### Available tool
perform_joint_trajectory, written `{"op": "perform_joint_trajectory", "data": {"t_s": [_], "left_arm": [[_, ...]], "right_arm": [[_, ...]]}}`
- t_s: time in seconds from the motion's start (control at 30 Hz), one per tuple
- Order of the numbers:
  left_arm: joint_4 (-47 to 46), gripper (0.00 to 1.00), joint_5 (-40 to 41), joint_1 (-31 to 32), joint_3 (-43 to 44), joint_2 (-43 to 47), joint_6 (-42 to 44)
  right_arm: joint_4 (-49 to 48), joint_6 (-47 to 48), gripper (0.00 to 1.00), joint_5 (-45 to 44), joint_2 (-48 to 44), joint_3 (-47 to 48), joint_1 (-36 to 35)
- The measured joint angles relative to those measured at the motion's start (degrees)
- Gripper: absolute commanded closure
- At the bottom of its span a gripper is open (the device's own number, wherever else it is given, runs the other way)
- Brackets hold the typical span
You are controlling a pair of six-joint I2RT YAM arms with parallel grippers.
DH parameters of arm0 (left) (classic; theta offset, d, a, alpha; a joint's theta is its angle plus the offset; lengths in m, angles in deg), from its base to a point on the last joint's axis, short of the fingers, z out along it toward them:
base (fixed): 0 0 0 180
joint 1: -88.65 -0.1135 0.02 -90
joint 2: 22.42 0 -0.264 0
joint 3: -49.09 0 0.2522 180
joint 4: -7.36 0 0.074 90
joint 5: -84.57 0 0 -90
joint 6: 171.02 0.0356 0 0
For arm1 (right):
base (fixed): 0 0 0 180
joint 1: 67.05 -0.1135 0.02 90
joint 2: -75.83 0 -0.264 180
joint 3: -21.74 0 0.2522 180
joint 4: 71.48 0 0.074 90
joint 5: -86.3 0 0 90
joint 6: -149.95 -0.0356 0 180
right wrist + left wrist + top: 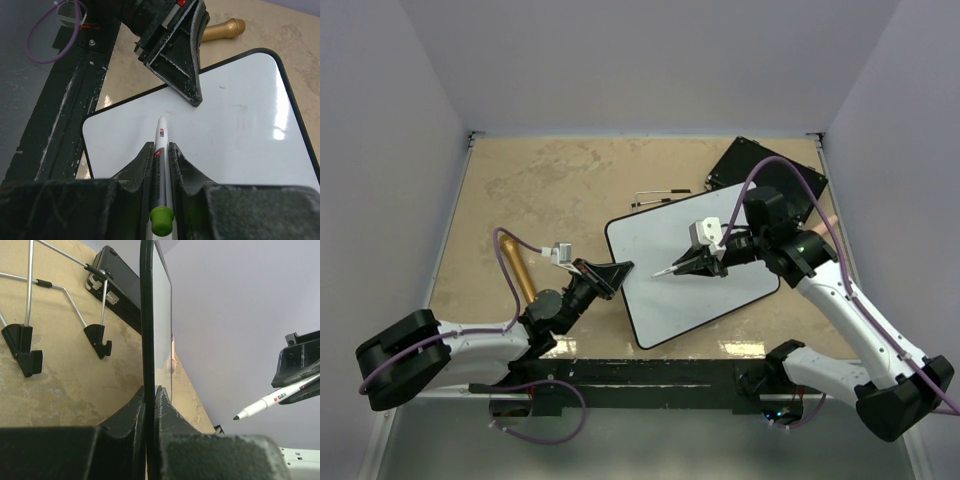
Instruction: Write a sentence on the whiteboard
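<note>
The whiteboard [695, 300] rests on the table [540, 190], right of centre. The left gripper [618, 275] is clamped on its left edge. The right gripper [688, 265] grips a marker [665, 270], tip bare, over the board face.

Overhead view looks down from the near side on the whole tan table [520, 190]; close wrist views face each other, left one rightward, right one leftward, all sharing the glossy white black-framed whiteboard [705, 300].

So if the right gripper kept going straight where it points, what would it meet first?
Probably the whiteboard: its held marker slants toward the white face. The left gripper, clamped on the board's edge, lies just beyond; depth is unclear.
</note>
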Motion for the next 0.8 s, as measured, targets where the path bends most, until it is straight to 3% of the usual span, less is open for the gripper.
{"op": "perform_joint_trajectory", "data": {"t_s": [0.5,0.8], "left_arm": [[-0.44,1.00,1.88,0.72,-0.02,-0.50,-0.50],[-1.46,1.00,2.03,0.74,0.00,-1.64,-0.63]], "right_arm": [[-0.70,-0.44,1.00,-2.03,-0.04,0.24,-2.71],[9.27,8.90,1.00,-0.98,-0.61,3.72,-2.21]]}}
